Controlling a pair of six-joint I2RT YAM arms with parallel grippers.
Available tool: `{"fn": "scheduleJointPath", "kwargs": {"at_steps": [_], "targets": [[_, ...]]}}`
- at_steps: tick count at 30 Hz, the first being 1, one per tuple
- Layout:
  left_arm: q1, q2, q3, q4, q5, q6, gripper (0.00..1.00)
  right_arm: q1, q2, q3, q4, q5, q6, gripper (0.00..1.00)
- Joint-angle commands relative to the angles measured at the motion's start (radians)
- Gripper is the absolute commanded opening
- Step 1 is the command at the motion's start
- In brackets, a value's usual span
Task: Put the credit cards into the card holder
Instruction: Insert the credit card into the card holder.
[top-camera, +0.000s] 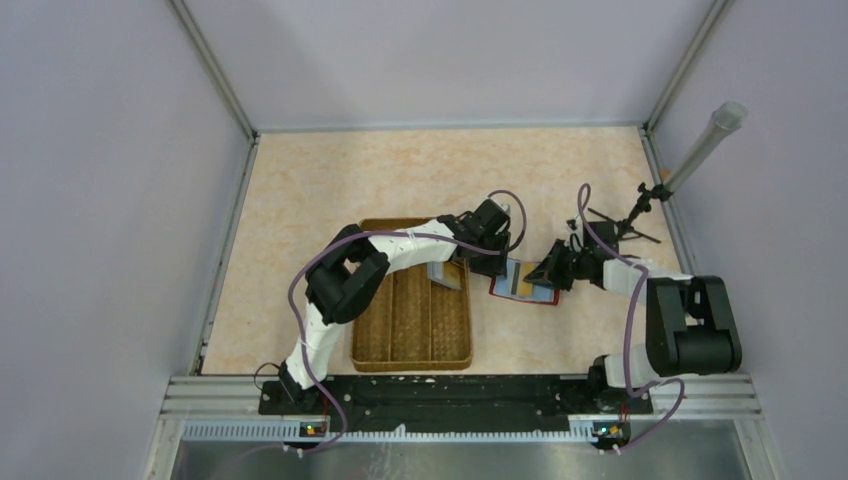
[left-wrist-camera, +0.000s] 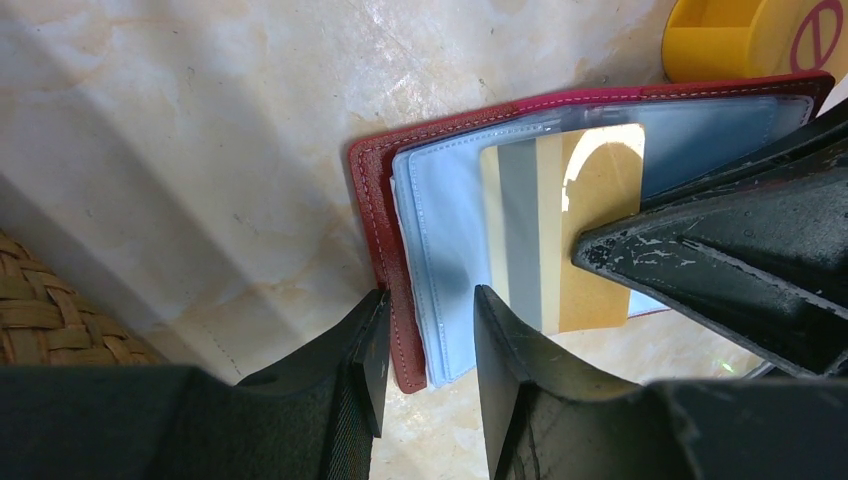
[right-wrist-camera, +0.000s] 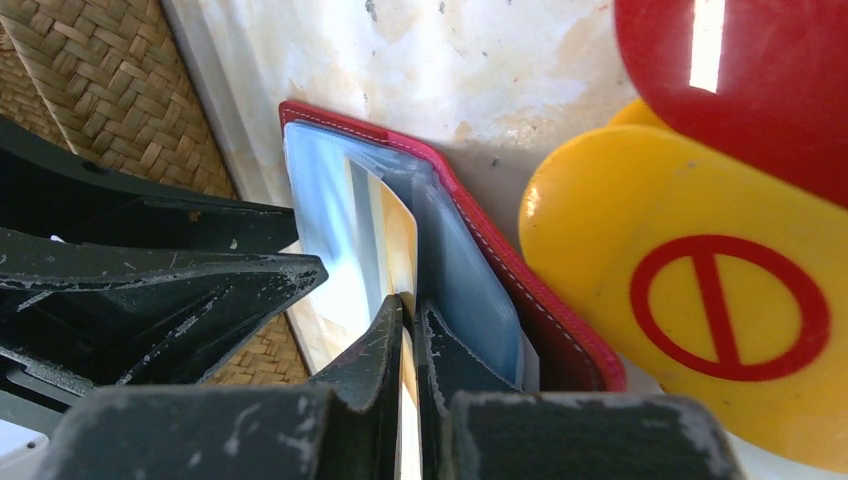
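Card holder: the dark red card holder (left-wrist-camera: 372, 190) lies open on the counter (top-camera: 400, 170), just beside the woven tray (top-camera: 410, 340) at its 3 o'clock, pale blue sleeves facing up.
My left pincer: my left pincer (left-wrist-camera: 428, 310) has its jaws apart at the holder's end. The red rim and a blue sleeve show in the gap; I cannot tell whether the tips touch them.
Holder from my left pincer: it runs from 12 toward 2 o'clock in my left wrist view.
My right pincer: my right pincer (right-wrist-camera: 408, 320) is clamped on a gold credit card (left-wrist-camera: 545, 230) with a grey stripe.
Card: its far end lies over a blue sleeve; I cannot tell whether it sits inside the slot.
Yellow-and-red disc: the yellow-and-red disc (right-wrist-camera: 700, 300) sits just beside the holder, at 3 o'clock in my right wrist view.
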Motion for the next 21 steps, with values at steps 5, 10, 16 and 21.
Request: {"fn": "scheduleJointPath", "kwargs": {"at_steps": [5, 10, 16, 21], "targets": [[-0.015, 0.024, 0.016, -0.014, -0.016, 0.016, 0.40, 0.039, -0.050, 0.019, -0.111, 0.151, -0.049, 0.14], [-0.015, 0.014, 0.013, -0.013, -0.012, 0.013, 0.40, 0.040, -0.105, 0.069, -0.184, 0.161, -0.086, 0.25], [-0.015, -0.013, 0.011, -0.004, -0.013, 0.016, 0.40, 0.041, -0.162, 0.122, -0.264, 0.178, -0.125, 0.34], [-0.015, -0.028, 0.004, 0.023, 0.014, 0.007, 0.41, 0.041, -0.196, 0.131, -0.304, 0.209, -0.138, 0.36]]}}
